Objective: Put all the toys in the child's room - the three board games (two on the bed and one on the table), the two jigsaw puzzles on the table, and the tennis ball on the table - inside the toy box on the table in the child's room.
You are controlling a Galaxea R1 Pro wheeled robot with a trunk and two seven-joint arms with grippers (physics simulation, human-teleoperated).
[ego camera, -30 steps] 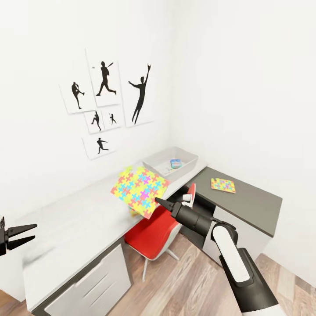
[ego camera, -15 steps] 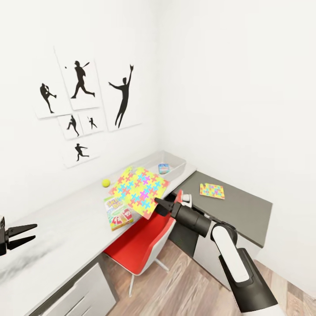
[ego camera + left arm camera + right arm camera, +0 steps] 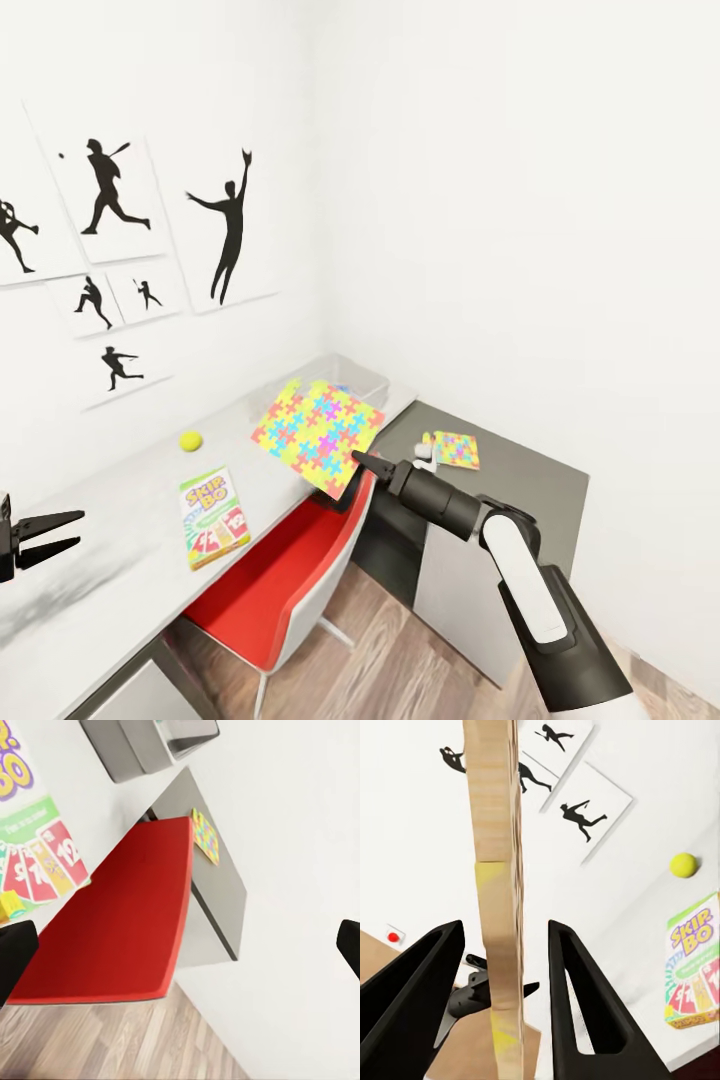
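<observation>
Hanging at the far left edge of the head view: the left gripper (image 3: 62,536), fingers parted and holding nothing, above the pale top of the table (image 3: 120,540). Lying flat on that top, farther right: the Skip-Bo board game (image 3: 214,517), with the tennis ball (image 3: 191,441) sitting apart from it, nearer the wall under the black silhouette pictures (image 3: 232,235). Tucking under the table edge: a red chair (image 3: 268,590). Being held up in the air at the middle, tilted, over the table edge and the chair: one jigsaw puzzle (image 3: 317,431), held at its lower corner by the right gripper (image 3: 358,463), jaws parted wider than the thickness of the sheet. Sitting behind it in the corner: the toy box (image 3: 352,376), mostly hidden by the held puzzle. Lying on the lower dark-grey section to the right: the second jigsaw puzzle (image 3: 455,449). Showing in the left wrist view, closer: the toy box's grey wall (image 3: 135,746), the chair's red back, the Skip-Bo cards and the second puzzle at a slant. Showing in the right wrist view what the head view cannot: the held puzzle's plain wooden edge (image 3: 499,892) standing between the two black fingers (image 3: 585,997), plus the ball and Skip-Bo box beyond.
</observation>
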